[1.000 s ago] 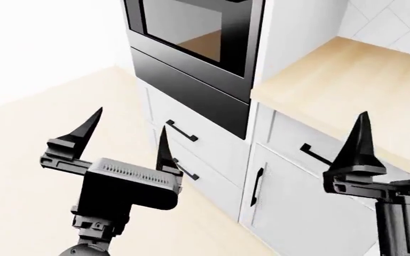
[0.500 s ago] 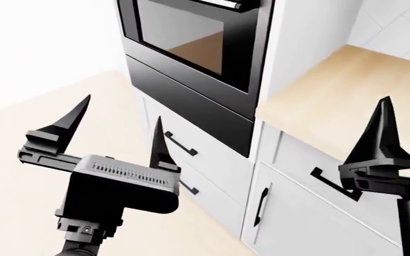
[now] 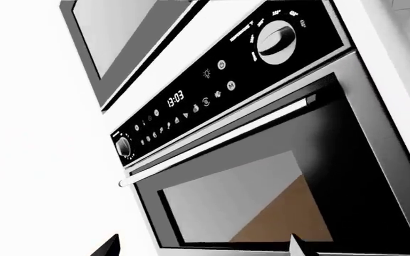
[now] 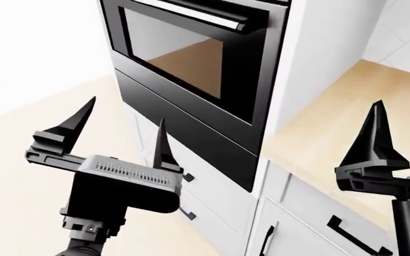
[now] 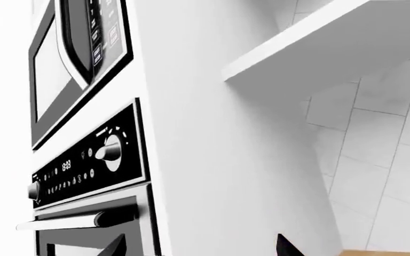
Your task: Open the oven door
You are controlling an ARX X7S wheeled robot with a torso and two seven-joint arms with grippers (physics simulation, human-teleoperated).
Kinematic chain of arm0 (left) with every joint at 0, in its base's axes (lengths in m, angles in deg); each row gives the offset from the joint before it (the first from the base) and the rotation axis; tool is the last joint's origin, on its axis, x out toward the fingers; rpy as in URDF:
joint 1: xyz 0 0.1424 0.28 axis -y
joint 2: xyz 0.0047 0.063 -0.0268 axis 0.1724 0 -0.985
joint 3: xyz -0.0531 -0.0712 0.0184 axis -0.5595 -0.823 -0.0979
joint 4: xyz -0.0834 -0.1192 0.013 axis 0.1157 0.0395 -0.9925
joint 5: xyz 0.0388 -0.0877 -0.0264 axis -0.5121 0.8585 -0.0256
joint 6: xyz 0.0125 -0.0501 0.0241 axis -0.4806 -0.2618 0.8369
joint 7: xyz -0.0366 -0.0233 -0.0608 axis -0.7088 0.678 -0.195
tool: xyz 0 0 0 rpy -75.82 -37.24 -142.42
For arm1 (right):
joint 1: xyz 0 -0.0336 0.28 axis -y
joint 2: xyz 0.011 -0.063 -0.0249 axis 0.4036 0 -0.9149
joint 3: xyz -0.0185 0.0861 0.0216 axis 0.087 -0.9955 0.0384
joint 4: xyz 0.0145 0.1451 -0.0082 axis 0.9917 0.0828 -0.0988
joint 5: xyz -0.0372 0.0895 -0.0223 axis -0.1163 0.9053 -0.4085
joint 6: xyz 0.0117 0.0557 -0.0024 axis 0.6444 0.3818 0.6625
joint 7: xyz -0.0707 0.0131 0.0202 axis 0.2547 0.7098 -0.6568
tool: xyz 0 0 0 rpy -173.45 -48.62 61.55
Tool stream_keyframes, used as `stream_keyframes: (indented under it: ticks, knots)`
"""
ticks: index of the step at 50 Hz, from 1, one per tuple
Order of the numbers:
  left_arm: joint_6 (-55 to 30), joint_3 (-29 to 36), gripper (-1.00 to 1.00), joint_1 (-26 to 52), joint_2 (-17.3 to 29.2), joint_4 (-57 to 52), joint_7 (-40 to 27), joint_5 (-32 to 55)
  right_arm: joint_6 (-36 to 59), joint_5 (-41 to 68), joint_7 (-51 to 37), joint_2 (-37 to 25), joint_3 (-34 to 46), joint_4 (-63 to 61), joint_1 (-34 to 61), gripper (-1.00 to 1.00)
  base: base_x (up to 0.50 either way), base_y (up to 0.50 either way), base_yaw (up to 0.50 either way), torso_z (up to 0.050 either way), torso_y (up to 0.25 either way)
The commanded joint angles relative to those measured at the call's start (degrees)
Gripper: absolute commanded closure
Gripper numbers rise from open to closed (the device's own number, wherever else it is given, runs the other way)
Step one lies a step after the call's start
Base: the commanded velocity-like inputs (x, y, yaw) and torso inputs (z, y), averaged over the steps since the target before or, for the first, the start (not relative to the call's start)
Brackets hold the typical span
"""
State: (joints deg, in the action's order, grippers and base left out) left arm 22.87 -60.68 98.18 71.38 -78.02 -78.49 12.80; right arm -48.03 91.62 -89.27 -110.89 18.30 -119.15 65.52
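Apparently closed, the oven door point(image 4: 183, 69) faces both spread, empty grippers.

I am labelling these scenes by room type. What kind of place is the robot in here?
Most likely a simulated home kitchen. A built-in oven door with a silver bar handle sits in a tall white unit below a microwave, and beside it are a light wooden countertop and white drawer cabinets.

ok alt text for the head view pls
A closed black oven door with a glass window and a silver bar handle fills the upper middle. Below it, the open left gripper and the right gripper hover apart from it, above white cabinet drawers.
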Motion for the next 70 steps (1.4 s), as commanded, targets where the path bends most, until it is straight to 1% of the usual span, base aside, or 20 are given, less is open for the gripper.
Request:
stream_keyframes:
  ticks: [1, 22, 30, 31, 33, 38, 40, 42, 47, 50, 57, 63, 67, 70]
  knots:
    - [1.2, -0.2, -1.0, -0.6, 0.0, 0.8, -0.3, 0.6, -0.3, 0.4, 0.0, -0.2, 0.0, 0.2, -0.2, -1.0, 0.43, 0.27, 0.0, 0.0, 0.015]
    - [3.4, -0.7, -1.0, -0.9, 0.0, 2.4, -0.7, 1.8, -1.0, 0.8, -0.3, 0.0, 0.1, 1.7, 0.2, -1.0, 0.4, 0.3, 0.0, 0.0, 0.0]
    - [3.3, 0.3, -1.0, -0.6, 0.1, 2.8, -1.3, 0.8, -1.6, 1.4, -0.2, 0.4, -0.1, 2.7, 0.5, -1.0, 0.0, 0.0, 0.0, 0.0, 0.001]
    - [3.4, 1.1, -1.0, -0.3, 0.5, 3.3, -1.7, -0.2, -1.6, 1.4, -0.2, 0.4, 0.0, 2.8, 0.6, -1.0, 0.0, 0.0, 0.0, 0.0, 0.0]
    - [2.8, 4.9, -1.0, 0.9, 1.9, 4.5, -3.6, -5.3, -1.7, 1.6, -0.2, 0.3, -0.2, 2.9, 0.5, -1.0, 0.0, 0.0, 0.0, 0.0, 0.0]
    - [-2.3, 17.1, -1.0, 5.8, 3.4, 7.3, -6.1, -21.3, -1.8, 1.3, 0.0, 0.5, 0.2, 4.4, 1.3, -1.0, 0.0, 0.0, 0.0, 0.0, 0.0]
    - [-4.1, 20.6, -1.0, 8.6, 3.6, 9.9, -6.2, -26.7, -2.0, 1.2, 0.3, 0.6, 0.1, 5.5, 1.6, -1.0, 0.0, 0.0, 0.0, 0.0, 0.0]
    - [-4.5, 22.7, -1.0, 11.4, 3.9, 14.4, -7.0, -30.3, -2.2, 1.0, 0.4, 0.7, 0.0, 6.9, 2.1, -1.0, 0.0, 0.0, 0.0, 0.0, 0.0]
    - [-3.6, 25.4, -1.0, 16.5, 3.8, 24.2, -9.6, -34.8, -2.8, 0.9, 1.0, 0.8, -0.3, 10.0, 3.0, -1.0, 0.0, 0.0, 0.0, 0.0, 0.0]
    - [-1.5, 25.5, -1.0, 18.9, 3.2, 29.5, -11.0, -33.8, -3.1, 0.9, 1.2, 0.9, -0.6, 11.7, 3.6, -1.0, 0.0, 0.0, 0.0, 0.0, 0.0]
    - [6.7, 24.2, -1.0, 23.5, 1.5, 41.2, -16.1, -28.5, -3.4, 1.0, 1.7, 1.0, -1.0, 15.7, 5.1, -1.0, 0.0, 0.0, 0.0, 0.0, 0.0]
    - [13.8, 27.1, -1.0, 26.6, -0.2, 53.8, -20.4, -27.3, -3.7, 1.3, 2.0, 1.0, -1.6, 17.5, 5.4, -1.0, 0.0, 0.0, 0.0, 0.0, 0.0]
    - [17.0, 27.3, -1.0, 27.3, -0.8, 56.4, -21.1, -25.3, -3.6, 1.5, 2.0, 0.8, -1.8, 18.2, 5.6, -1.0, 0.0, 0.0, 0.0, 0.0, 0.0]
    - [17.7, 27.6, -1.0, 27.9, -1.0, 56.8, -20.9, -25.1, -3.6, 1.8, 1.9, 0.6, -2.1, 18.2, 5.5, -1.0, 0.0, 0.0, 0.0, 0.0, 0.0]
